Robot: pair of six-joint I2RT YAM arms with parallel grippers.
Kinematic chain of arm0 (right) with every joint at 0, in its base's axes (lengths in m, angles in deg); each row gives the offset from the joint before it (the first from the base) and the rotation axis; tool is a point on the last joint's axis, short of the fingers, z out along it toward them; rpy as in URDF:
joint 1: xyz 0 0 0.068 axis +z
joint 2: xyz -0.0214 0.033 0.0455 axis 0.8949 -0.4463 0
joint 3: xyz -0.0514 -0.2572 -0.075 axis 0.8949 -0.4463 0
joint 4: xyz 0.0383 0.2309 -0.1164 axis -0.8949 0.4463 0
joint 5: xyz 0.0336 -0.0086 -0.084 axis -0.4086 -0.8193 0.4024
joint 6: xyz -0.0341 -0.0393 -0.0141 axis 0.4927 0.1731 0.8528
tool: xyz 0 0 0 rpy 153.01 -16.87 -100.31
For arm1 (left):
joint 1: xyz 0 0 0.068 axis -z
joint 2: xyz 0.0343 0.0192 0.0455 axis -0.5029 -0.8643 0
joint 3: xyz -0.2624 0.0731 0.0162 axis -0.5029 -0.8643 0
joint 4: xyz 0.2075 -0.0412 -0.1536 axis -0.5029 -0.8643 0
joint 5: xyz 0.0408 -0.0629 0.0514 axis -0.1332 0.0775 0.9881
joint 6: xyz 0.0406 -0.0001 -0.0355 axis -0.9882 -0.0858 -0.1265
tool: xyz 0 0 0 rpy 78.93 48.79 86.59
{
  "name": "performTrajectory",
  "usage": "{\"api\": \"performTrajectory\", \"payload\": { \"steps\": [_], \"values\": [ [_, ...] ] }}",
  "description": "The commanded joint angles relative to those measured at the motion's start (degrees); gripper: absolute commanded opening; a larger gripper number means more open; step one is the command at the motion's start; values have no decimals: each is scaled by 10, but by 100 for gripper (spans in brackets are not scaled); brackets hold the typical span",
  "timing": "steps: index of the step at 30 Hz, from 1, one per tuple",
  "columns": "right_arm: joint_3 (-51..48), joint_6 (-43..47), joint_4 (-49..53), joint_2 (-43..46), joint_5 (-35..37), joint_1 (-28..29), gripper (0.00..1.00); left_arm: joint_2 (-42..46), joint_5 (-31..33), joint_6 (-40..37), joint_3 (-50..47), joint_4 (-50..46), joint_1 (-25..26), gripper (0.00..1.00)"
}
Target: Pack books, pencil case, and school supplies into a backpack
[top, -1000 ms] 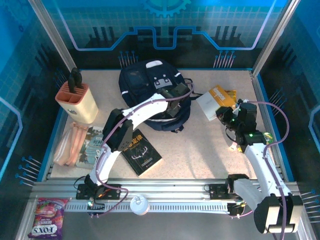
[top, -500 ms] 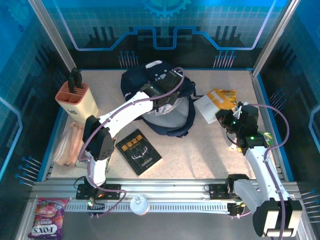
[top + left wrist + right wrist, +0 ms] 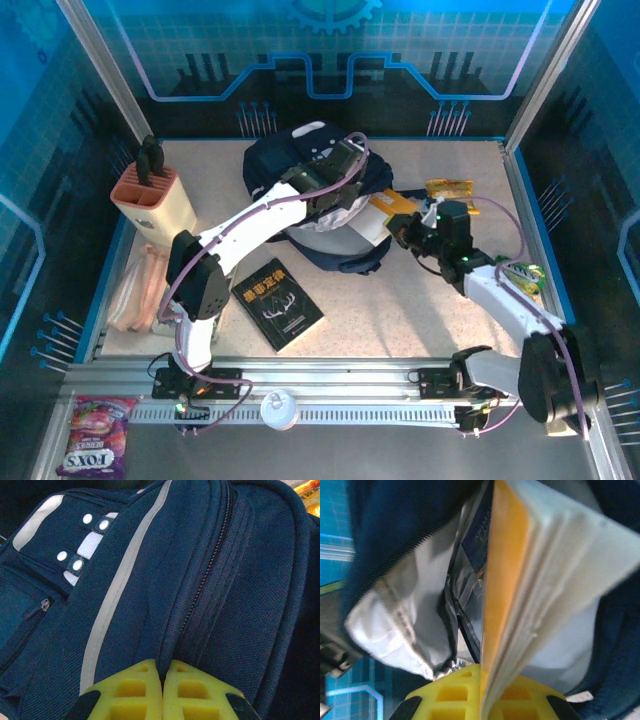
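Top view. Shows the backpack [image 3: 268, 170] lying on the table with its mouth turned rightward. Finds the left gripper [image 3: 335, 205] over the backpack's middle, clenched on the upper flap and holding the mouth open. Puts the right gripper [image 3: 400, 235] just right of the backpack, grasping the orange-and-white book [image 3: 378, 218], whose leading end sits at the mouth. Leaves the black book [image 3: 283, 303] flat on the table near the backpack's front edge, apart from it. Places the pale pink pencil case [image 3: 135, 290] well left of the backpack, with a thin grey-green book [image 3: 165, 305] beside it, mostly hidden under the left arm. Notes a yellow-orange snack bag [image 3: 450, 188] right of the backpack, not part of the job.

Left wrist view. Confirms yellow fingers [image 3: 130, 695] pressed together on a fold of navy fabric beside the zipper line.

Right wrist view. Shows yellow fingers [image 3: 450, 695] pinching the book's near edge, orange face to the left, white edge to the right. Reveals grey lining and a blue printed cover [image 3: 474, 545] inside the mouth, probably one book already packed; lettering too blurred to be sure.

Judging by this: roughly a third done at best. Calls for seating the orange-and-white book, then the black book, thin book and pencil case.
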Motion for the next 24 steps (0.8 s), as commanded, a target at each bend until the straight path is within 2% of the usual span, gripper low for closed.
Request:
{"api": "performTrajectory", "payload": {
  "steps": [1, 8, 13, 17, 20, 24],
  "values": [
    [41, -33, -86, -62, 34, 34, 0, 43, -15, 31, 23, 67, -8, 0],
    [113, -89, -143, -232, 109, 79, 0, 61, -47, 53, 2, 77, -22, 0],
    [192, -121, -127, -334, 164, 104, 0, 74, -66, 76, -15, 81, -37, 0],
    [252, -135, -132, -404, 146, 110, 3, 86, -82, 90, -30, 82, -51, 0],
    [294, -118, -138, -441, 106, 114, 9, 93, -92, 98, -41, 84, -60, 0],
    [303, -110, -113, -447, 60, 115, 27, 94, -104, 108, -46, 83, -70, 0]
  ]
}}
